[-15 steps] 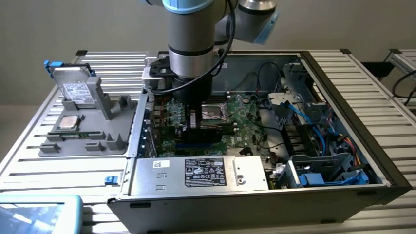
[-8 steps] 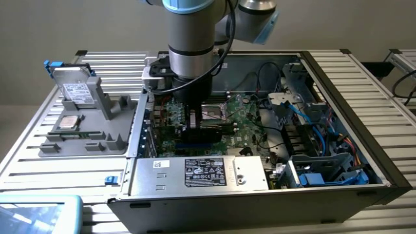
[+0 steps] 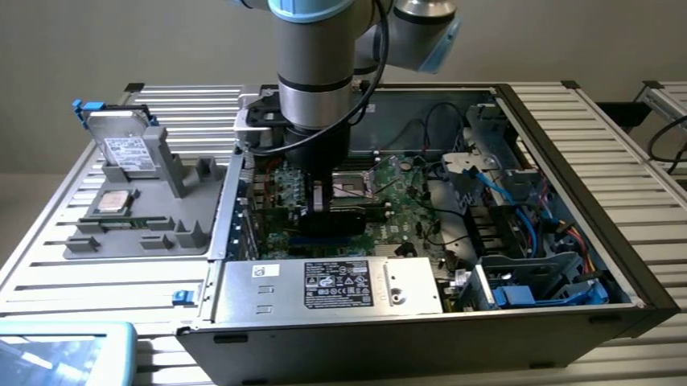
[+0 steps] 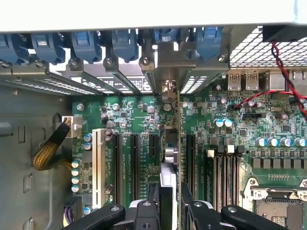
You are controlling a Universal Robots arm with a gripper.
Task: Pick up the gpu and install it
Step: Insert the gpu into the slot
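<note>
On the exterior view's left, a grey parts holder (image 3: 140,217) sits on the slatted metal surface (image 3: 64,273), carrying a silver hard drive (image 3: 121,147) propped upright and a flat chip (image 3: 113,201) below it. To its right lies an open computer case (image 3: 558,185), with a silver power supply (image 3: 327,285) along its near edge and blue cables (image 3: 516,201) at the far right. The robot arm (image 3: 317,64) reaches straight down into the middle of the case, over the green motherboard (image 3: 403,193).

In the wrist view, the gripper (image 4: 170,199) has its two black fingers (image 4: 192,206) partly closed on the gpu (image 4: 173,143), which stands on edge directly between them. The card's thin green edge runs away from the gripper, along the black expansion slots (image 4: 134,163), to its silver bracket (image 4: 168,81) at the case's rear wall, beneath a row of blue slot clips (image 4: 86,43).
</note>
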